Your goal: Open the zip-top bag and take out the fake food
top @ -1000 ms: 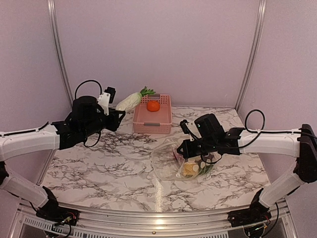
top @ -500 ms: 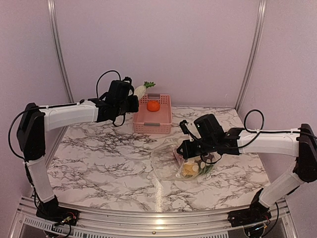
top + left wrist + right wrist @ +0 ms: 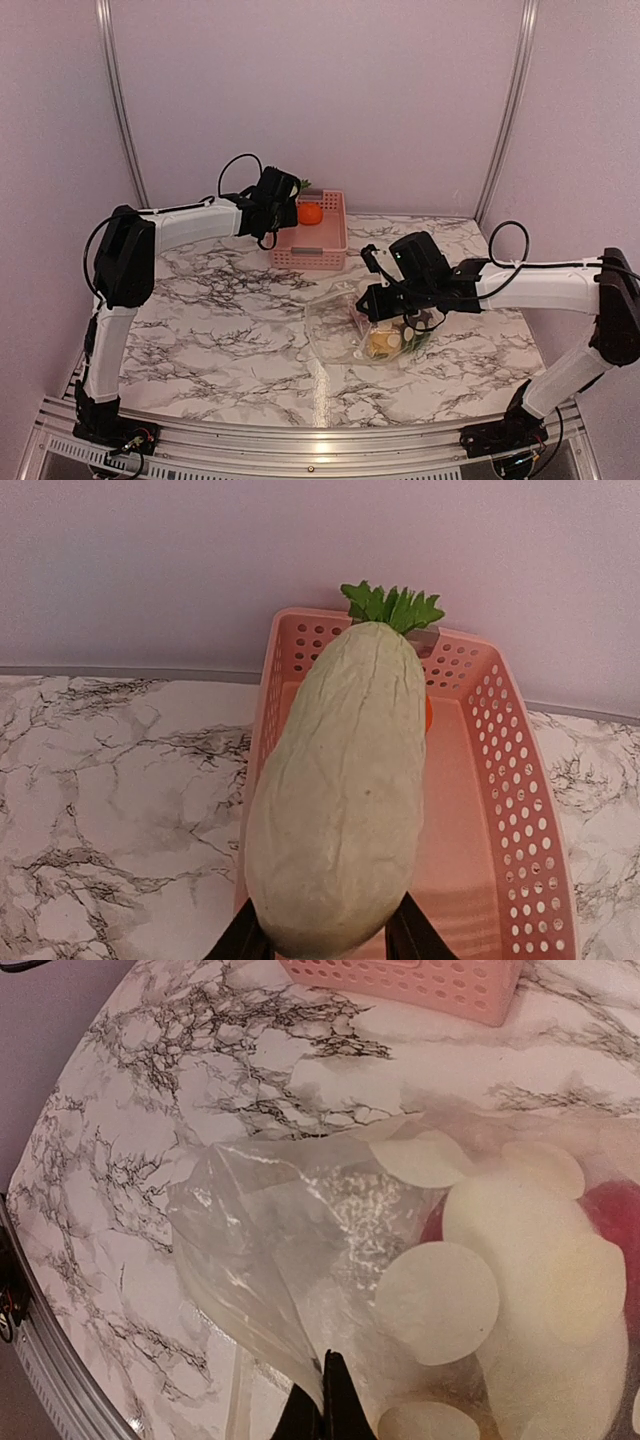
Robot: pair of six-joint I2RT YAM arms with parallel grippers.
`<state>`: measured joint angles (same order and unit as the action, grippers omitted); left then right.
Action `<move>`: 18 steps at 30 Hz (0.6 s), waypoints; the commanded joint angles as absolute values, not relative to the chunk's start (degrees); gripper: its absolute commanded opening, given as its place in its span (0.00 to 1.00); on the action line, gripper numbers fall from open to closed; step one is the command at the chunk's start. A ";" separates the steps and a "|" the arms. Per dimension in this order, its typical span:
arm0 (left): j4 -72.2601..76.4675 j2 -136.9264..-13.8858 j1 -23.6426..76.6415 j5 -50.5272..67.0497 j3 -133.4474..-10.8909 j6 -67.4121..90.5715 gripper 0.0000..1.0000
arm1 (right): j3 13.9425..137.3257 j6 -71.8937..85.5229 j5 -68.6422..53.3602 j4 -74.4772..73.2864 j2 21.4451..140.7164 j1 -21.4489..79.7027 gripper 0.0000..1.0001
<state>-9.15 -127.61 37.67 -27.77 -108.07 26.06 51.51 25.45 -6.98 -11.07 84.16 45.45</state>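
My left gripper (image 3: 328, 942) is shut on a pale green toy cabbage (image 3: 340, 790) with a leafy green top and holds it over the near left rim of the pink basket (image 3: 500, 780). In the top view the left gripper (image 3: 283, 197) is at the basket's left edge (image 3: 277, 235). An orange fruit (image 3: 310, 213) lies in the basket. My right gripper (image 3: 326, 1415) is shut on a fold of the clear dotted zip-top bag (image 3: 330, 1250). The bag (image 3: 335, 325) lies mid-table with red, yellow, white, green and dark food pieces (image 3: 390, 338) inside. The right gripper (image 3: 373, 300) is over its right part.
The marble table (image 3: 220, 320) runs out to metal rails at the front (image 3: 300, 440). Purple walls with upright metal posts (image 3: 118, 100) close the back and sides. The basket stands against the back wall.
My left arm has swung right and back, carrying the cabbage from the table's left side to the basket's left rim. The right gripper and the bag have stayed put.
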 commanded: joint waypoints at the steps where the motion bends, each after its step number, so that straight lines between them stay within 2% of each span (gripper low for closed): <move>1: -13.89 -132.20 36.69 -28.49 -112.82 28.21 0.18 | 52.23 24.96 -6.76 -10.03 84.81 45.00 0.00; 6: -15.64 -136.68 35.60 -26.74 -117.47 29.17 0.28 | 52.23 24.96 -6.81 -9.95 84.73 44.99 0.00; 8: -15.02 -137.66 35.28 -24.40 -118.38 28.64 0.40 | 52.29 24.96 -6.85 -10.02 84.88 45.00 0.00; 11: -14.13 -137.38 35.24 -23.41 -118.45 27.36 0.65 | 52.30 24.96 -6.69 -10.04 84.90 45.00 0.00; 15: -13.00 -134.16 35.24 -22.92 -116.59 25.66 0.92 | 52.30 24.89 -6.83 -9.86 84.98 45.00 0.00; 16: -12.48 -133.03 35.24 -22.86 -115.45 25.15 0.98 | 52.34 24.81 -6.93 -9.66 85.03 45.00 0.00; 18: -10.04 -129.89 35.24 -22.27 -112.38 23.85 0.99 | 52.58 24.64 -7.22 -9.45 85.23 45.04 0.00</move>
